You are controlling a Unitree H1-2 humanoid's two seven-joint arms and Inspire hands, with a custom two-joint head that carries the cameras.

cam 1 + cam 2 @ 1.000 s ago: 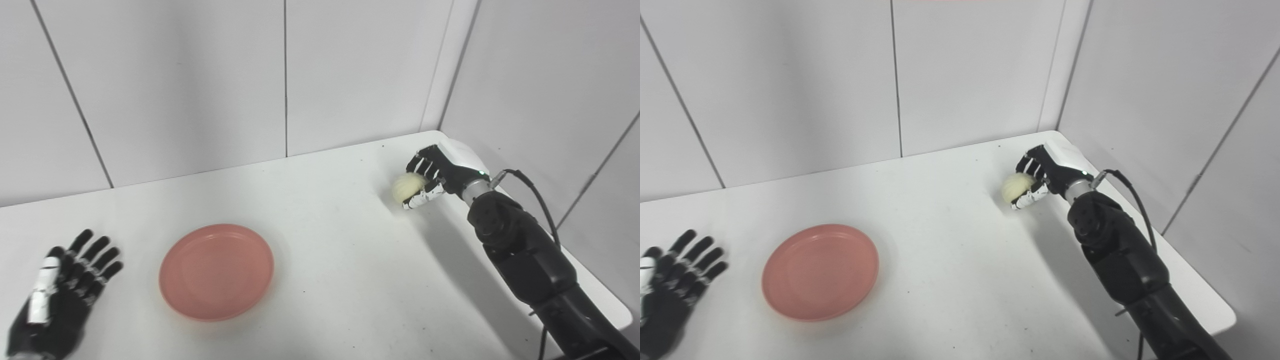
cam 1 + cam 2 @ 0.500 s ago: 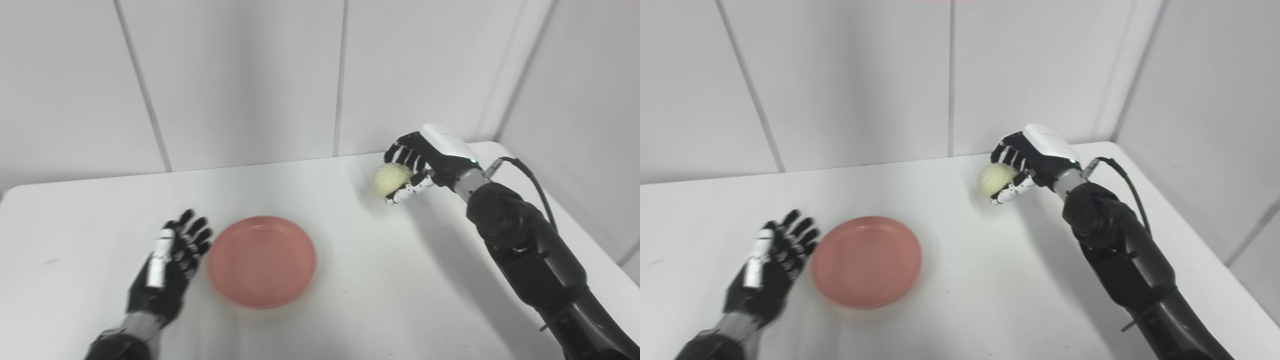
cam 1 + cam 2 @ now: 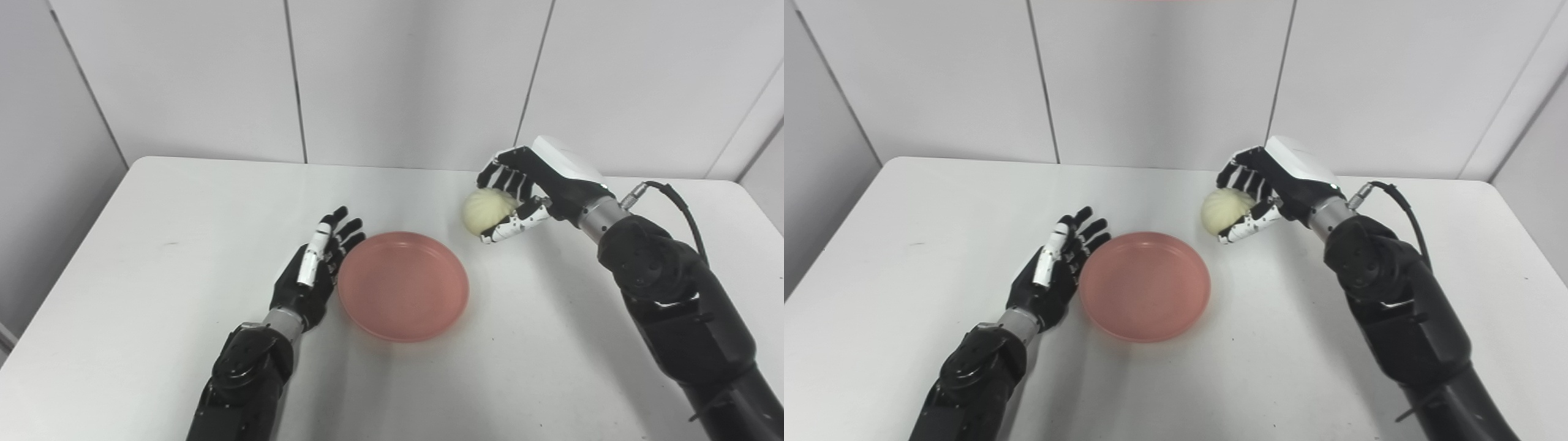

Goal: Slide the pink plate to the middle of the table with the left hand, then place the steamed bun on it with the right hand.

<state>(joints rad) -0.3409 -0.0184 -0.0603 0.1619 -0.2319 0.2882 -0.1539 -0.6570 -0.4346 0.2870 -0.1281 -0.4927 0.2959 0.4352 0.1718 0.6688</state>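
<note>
One white table (image 3: 153, 257), pink plate (image 3: 403, 285) midway, grey panelled walls (image 3: 404, 73)

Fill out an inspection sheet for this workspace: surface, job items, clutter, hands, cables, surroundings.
Surface: white table, a few small dark specks.
Plate: pink plate flat near the table's middle, nothing on it.
Bun: steamed bun held off the table, up and to the right of the plate, not yet over it.
Clutter: nothing seen.
Left hand: left hand open, fingers spread, at the plate's left rim; contact cannot be told.
Right hand: right hand shut on the bun.
Cables: black cable loops from the right wrist to the forearm, clear of the table.
Surroundings: pale wall panels behind and at both sides.
</note>
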